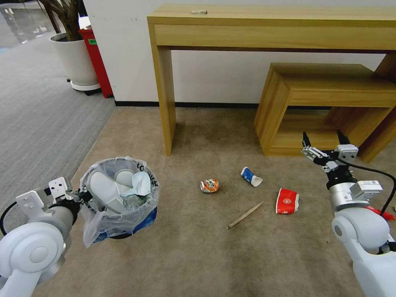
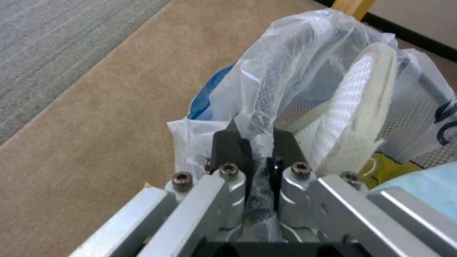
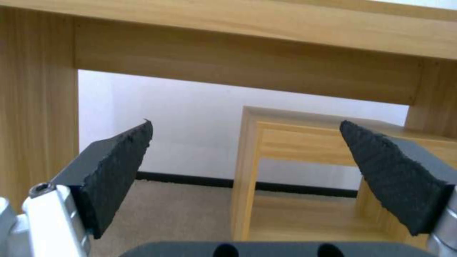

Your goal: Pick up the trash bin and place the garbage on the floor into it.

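The left gripper (image 2: pixel 255 150) is pinching the rim of the trash bin (image 1: pixel 119 198) at the near left, its fingers clamped together on the crinkled liner and bin edge, the bin tilting slightly over the tan carpet. White slippers (image 1: pixel 108 187) and a blue mask (image 1: pixel 138 185) are already lying inside. The right gripper (image 1: pixel 326 144) is hovering at the right, its fingers spread wide apart and holding nothing, pointing toward the low wooden bench (image 1: pixel 326 103).

Four pieces are waiting on the floor between the arms — a crushed can (image 1: pixel 209 185), a blue-and-white paper cup (image 1: pixel 251 176), a red cup (image 1: pixel 287 201) and a wooden stick (image 1: pixel 245 215). The red cup is lying nearest the open gripper, so it looks the sensible one to take now; coming straight down and closing across its flattened sides should be holding it best.

The bench and the taller table's leg (image 1: pixel 165 95) are standing just beyond the litter — the descent is needing to stay clear of them. The bin grip is partly on thin plastic, which may be slipping.
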Controlling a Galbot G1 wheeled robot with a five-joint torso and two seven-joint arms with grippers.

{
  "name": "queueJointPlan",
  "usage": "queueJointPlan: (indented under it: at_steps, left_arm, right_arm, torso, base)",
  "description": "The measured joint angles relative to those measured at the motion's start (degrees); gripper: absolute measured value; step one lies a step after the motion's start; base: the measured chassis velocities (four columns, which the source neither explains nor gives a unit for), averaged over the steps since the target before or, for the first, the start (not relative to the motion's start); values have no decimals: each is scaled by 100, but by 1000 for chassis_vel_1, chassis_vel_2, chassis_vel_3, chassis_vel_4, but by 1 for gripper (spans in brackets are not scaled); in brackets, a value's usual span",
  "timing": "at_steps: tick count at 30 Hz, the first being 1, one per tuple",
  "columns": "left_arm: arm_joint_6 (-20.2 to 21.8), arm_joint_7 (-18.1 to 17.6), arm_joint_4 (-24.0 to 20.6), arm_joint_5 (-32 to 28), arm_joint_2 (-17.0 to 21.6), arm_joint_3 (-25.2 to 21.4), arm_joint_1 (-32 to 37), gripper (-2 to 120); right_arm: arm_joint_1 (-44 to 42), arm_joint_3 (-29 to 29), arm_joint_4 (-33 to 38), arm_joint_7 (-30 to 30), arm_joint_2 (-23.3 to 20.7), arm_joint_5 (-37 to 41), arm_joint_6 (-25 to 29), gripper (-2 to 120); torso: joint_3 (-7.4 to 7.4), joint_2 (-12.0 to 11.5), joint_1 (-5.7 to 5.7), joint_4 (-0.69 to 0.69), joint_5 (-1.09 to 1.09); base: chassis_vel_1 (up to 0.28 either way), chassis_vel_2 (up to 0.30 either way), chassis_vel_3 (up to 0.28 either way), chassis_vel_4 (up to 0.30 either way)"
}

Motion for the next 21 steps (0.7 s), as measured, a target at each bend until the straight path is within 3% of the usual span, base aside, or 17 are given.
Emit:
queueJointPlan:
  at_steps: [21]
  left_arm:
    - [-19, 57, 74, 8, -30, 90, -36, 2]
  right_arm:
    - [38, -39, -102, -160, -14, -2, 148, 100]
  torso:
    - [0, 0, 0, -3, 0]
  base:
    - [-72, -68, -73, -80]
